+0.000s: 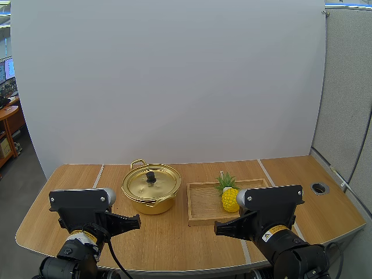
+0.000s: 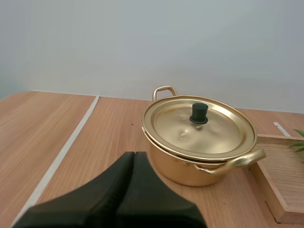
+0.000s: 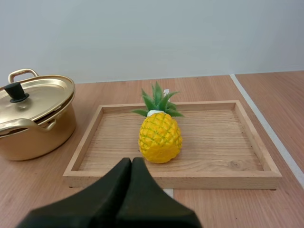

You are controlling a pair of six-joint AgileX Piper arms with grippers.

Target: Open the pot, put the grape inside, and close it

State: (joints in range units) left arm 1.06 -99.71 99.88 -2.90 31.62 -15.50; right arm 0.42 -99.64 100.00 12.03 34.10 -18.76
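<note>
Pot (image 1: 152, 204) on surface (image 1: 174, 244), lid (image 1: 142, 183) shut on it. Pineapple (image 1: 229, 197) on its side in wooden tray (image 1: 203, 203), just beside pot. Left pincer (image 2: 134, 155) clenched, empty, facing pot. Right pincer (image 3: 131, 161) clenched, empty, facing pineapple.

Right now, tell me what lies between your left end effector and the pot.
Bare table lies between the left end effector and the pot, per the left wrist view.

Pot (image 1: 149, 203) w/ lid (image 1: 152, 182) L of tray (image 1: 202, 204); pineapple (image 1: 229, 199) in tray.
</note>
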